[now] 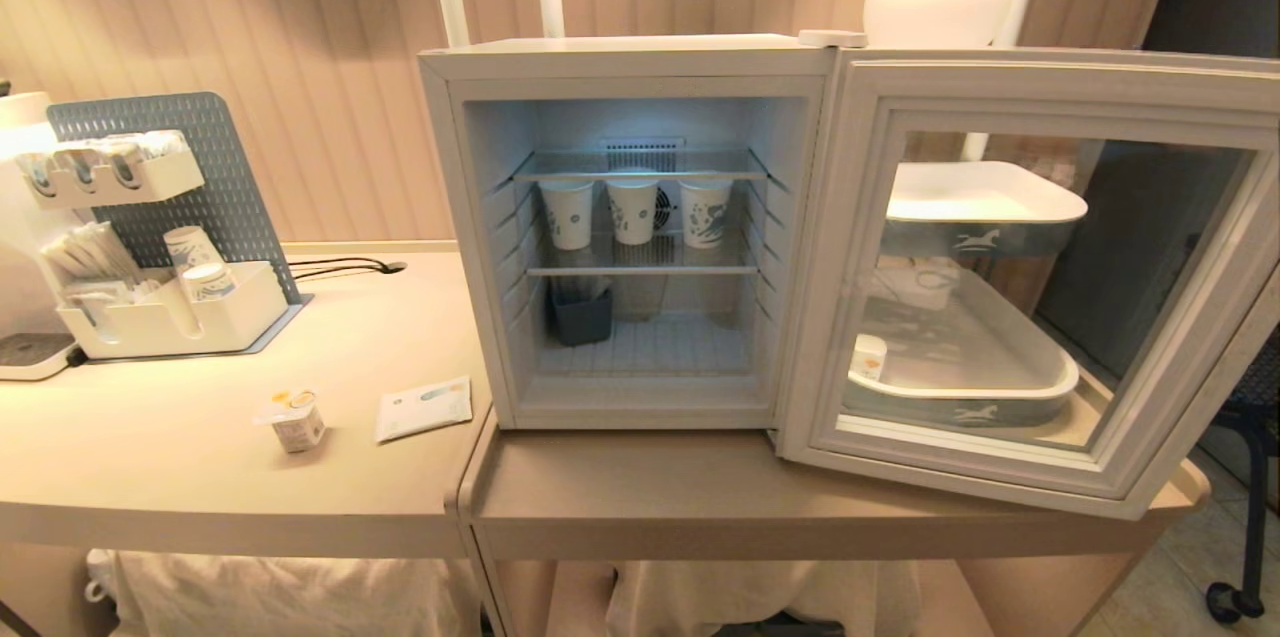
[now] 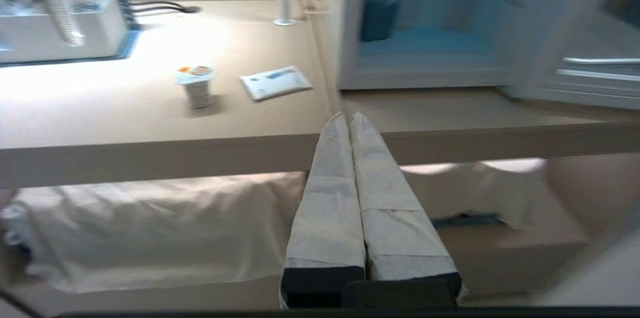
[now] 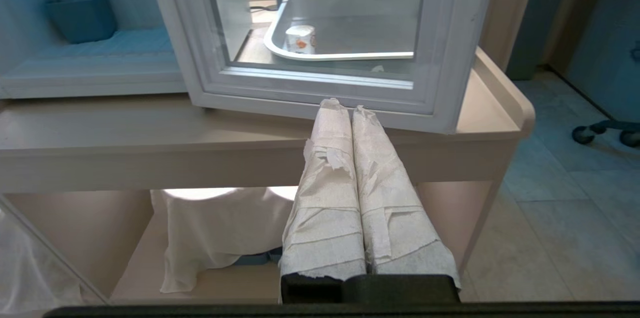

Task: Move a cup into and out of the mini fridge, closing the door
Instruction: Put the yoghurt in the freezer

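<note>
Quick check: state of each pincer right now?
Left pincer: closed, holding nothing, in front of the counter edge.
Right pincer: closed, holding nothing, below the open door.

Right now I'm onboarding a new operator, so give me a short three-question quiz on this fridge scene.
1. True or false: the door of the mini fridge is shut.
2. Where is the cup? A) middle shelf B) on the counter left of the fridge C) in the tray
3. How many paper cups are on the middle shelf?

Key: 1 false, it stands wide open. 2 B, beside a flat packet. 3 three.
</note>
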